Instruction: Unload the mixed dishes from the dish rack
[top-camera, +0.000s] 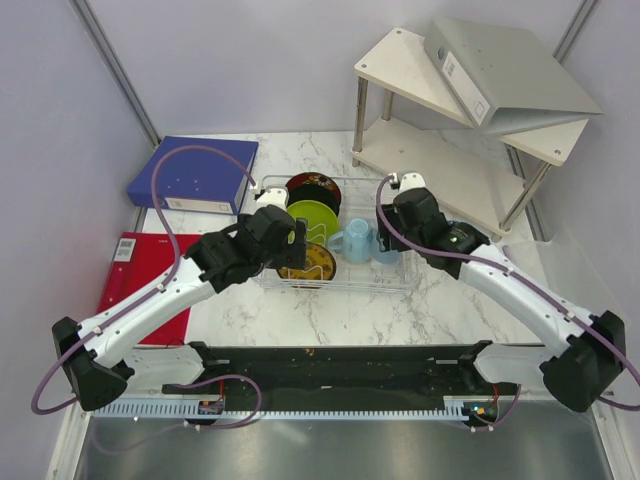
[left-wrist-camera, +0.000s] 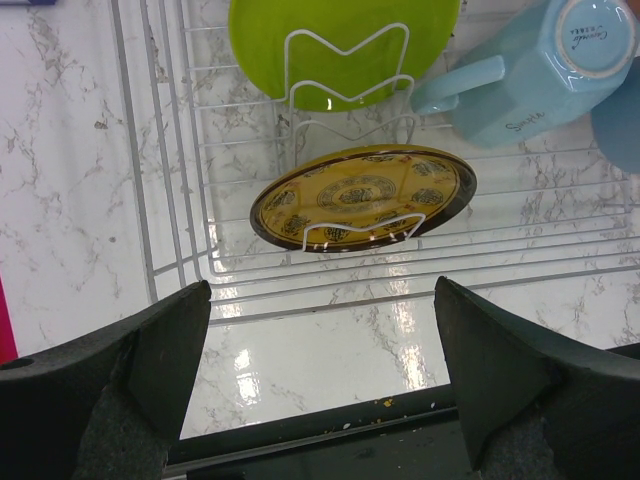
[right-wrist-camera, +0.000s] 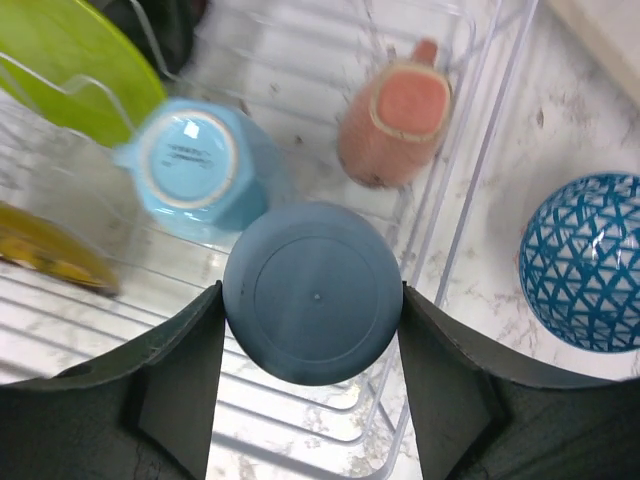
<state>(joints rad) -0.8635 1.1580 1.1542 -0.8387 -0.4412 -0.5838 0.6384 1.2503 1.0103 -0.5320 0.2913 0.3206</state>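
On my left side, the left gripper (left-wrist-camera: 320, 300) is spread as wide as I see it go and holds nothing. It hangs over the near left corner of the dish rack (top-camera: 380, 285). The yellow-brown patterned plate (left-wrist-camera: 362, 195) lies straight ahead of it, standing in a wire slot and leaning with its face towards my wrist camera. The plate's long axis runs across the view, almost in line with the gap between my fingers. By my reckoning I would have to roll that wrist about a quarter turn so the fingers straddle the plate's thin edge and not its width.

Behind it stands the lime green plate (left-wrist-camera: 340, 45), in the next slot. To its right the light-blue mug (left-wrist-camera: 545, 65) rests mouth down with its handle pointing at the plates. Both plates are nearer my left arm.

Further right, the right gripper (right-wrist-camera: 312, 305) sits partly closed around a slate-blue cup (right-wrist-camera: 312, 285), upside down inside the rack. Its round base fills the gap, and both fingers (right-wrist-camera: 175, 390) look pressed to its sides. I can't tell whether it has lifted. A pink mug (right-wrist-camera: 398, 125) lies just beyond it. The small blue patterned dish (right-wrist-camera: 582, 262) is outside the rack on the marble.
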